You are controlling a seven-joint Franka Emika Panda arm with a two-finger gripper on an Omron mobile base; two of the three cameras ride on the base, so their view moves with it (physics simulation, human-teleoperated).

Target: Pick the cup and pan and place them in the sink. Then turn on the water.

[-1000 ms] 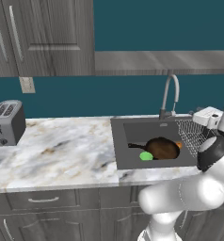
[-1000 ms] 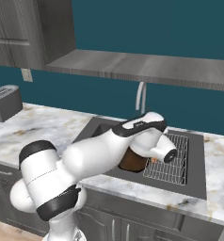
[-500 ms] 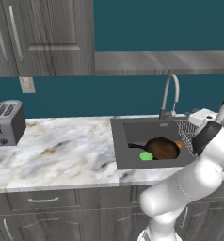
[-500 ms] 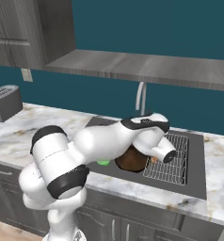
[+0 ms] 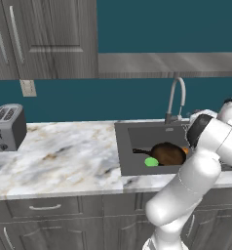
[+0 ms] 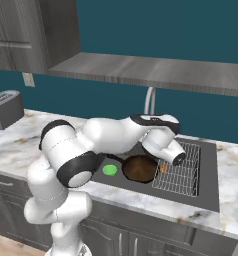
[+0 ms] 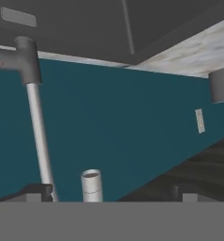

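Resting in sink [image 5: 125,146]: cup [image 5: 151,162]; pan [image 5: 167,153]

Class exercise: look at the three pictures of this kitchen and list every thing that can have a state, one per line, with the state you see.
cup: in the sink, apart from the gripper
pan: in the sink beside the cup, upright
sink: holds cup and pan
faucet: no water running
gripper: open, empty, facing the faucet
toaster: upright on the counter
upper cabinet doors: closed
drawers: closed
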